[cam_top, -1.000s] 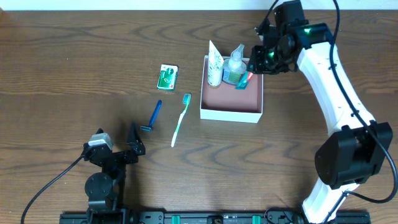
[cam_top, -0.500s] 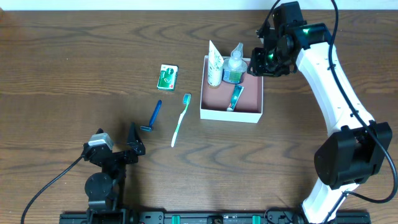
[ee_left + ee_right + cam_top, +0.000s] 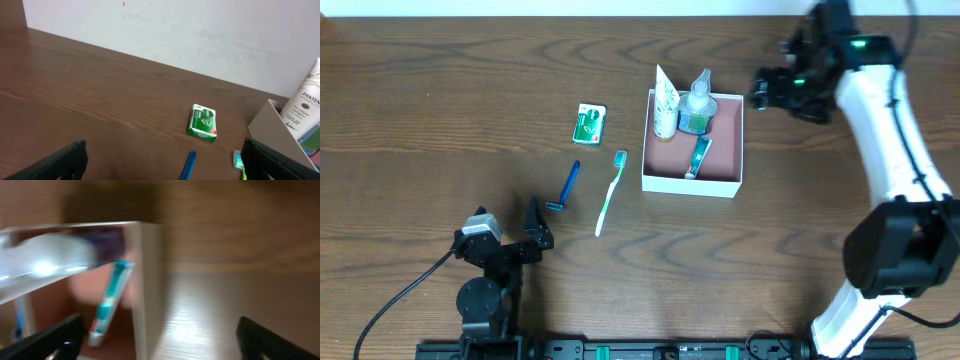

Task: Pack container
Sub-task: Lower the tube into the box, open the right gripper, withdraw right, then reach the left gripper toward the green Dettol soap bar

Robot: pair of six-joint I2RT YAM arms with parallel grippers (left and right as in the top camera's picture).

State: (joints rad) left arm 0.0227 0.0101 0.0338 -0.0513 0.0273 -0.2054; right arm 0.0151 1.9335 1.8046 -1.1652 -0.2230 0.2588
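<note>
Sitting square to table (image 3: pixel 440 100) edges: container (image 3: pixel 690 185), mouth up; right gripper (image 3: pixel 157 335), left gripper (image 3: pixel 160 157) both spread, empty.

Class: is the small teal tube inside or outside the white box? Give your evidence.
Inside. The teal tube lies flat on the pink floor of the container, enclosed by its white walls.

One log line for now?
container: toothpaste tube, white tube, bottle inside; out: toothbrush, razor, green box; right gripper: jaws open, empty; left gripper: jaws open, empty

Toothpaste (image 3: pixel 697 157) lies in the container (image 3: pixel 690 185); toothbrush (image 3: pixel 609 195) and razor (image 3: pixel 567 185) lie left of it.
</note>
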